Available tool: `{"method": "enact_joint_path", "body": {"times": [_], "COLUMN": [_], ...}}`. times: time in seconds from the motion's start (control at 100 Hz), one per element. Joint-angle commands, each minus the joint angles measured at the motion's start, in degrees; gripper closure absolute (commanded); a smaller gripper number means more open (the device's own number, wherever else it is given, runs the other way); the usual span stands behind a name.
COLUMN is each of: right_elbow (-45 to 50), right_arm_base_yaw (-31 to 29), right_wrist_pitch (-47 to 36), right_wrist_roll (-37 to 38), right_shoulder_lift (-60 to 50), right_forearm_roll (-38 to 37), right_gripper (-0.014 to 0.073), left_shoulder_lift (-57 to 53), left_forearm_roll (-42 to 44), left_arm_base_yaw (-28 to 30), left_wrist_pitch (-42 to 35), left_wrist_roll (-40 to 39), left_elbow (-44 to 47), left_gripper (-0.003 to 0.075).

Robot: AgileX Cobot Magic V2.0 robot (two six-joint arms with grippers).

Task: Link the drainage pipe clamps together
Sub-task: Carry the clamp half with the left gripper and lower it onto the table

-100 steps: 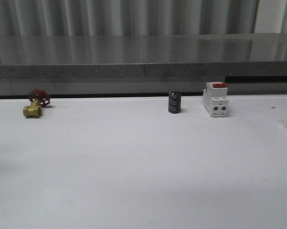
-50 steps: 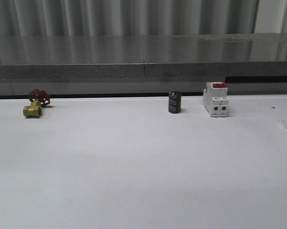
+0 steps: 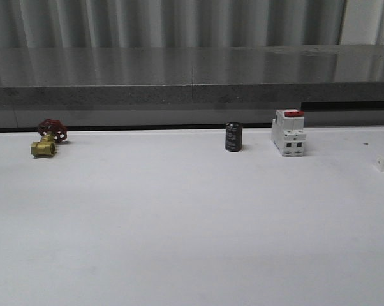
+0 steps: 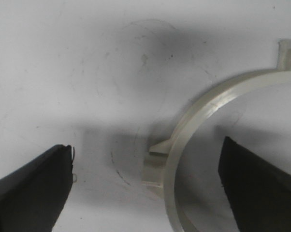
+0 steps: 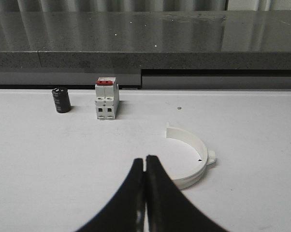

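Nothing on the front camera has shifted since a second ago: the brass valve [image 3: 45, 143], the black cylinder [image 3: 233, 137] and the white breaker [image 3: 288, 132] sit along the far edge of the table [image 3: 192, 223] exactly as before.

Close in, on the left wrist camera, the left gripper [image 4: 148, 186] hangs over the tabletop with its two dark fingers [image 4: 32, 188] spread wide apart. One clamp half [image 4: 194, 145] lies flat on the surface beneath it, its curved band passing between the fingers and nearer to one of them, though not touching it. A flat tab juts out from the band into the gap between the jaws, and another tab shows at the far end of the arc.

On the right wrist camera, the right gripper [image 5: 145, 166] has its fingers pressed together with nothing between them. Just beyond and to one side of its tips lies a second clamp half [image 5: 191, 157], flat on the table, clear of the fingers. Farther back stand the breaker with its red top and the black cylinder beside it, near the grey ledge [image 5: 145, 43].
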Motion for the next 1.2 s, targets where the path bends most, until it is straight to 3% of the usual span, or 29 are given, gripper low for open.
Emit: {"method": "enact_joint_path", "body": {"times": [0.0,0.43,0.55,0.95,1.19], "right_elbow": [-1.1,-1.1,-1.1,-1.1,-1.1], "right_arm_base_yaw": [-0.5,-0.5,-0.5,-0.5,-0.5], "right_wrist_pitch": [-4.8,-4.8,-4.8,-4.8,-4.8], "right_wrist_roll": [-0.4,-0.4,-0.4,-0.4,-0.4], "right_shoulder_lift": [-0.9,-0.9,-0.9,-0.9,-0.9], "right_forearm_roll": [0.2,0.2,0.2,0.2,0.2], "right_gripper": [0.0661,0.0661,0.0661,0.0661,0.0661], "left_shoulder_lift": [-2.5,-1.8,-1.8,-1.8,-2.5], "left_forearm_roll": [-0.5,-2.0,-3.5,-3.6,-4.2], "left_arm_base_yaw": [0.2,0.2,0.2,0.3,0.1], "left_wrist_pitch": [-1.7,-2.4,-2.3,-1.3,0.2], "left_wrist_roll": [0.1,0.2,0.2,0.2,0.2], "left_elbow": [-1.6,-1.6,-1.6,-1.6,-1.6], "left_gripper": [0.0122,0.013,0.0218,0.0627,0.0722]}}
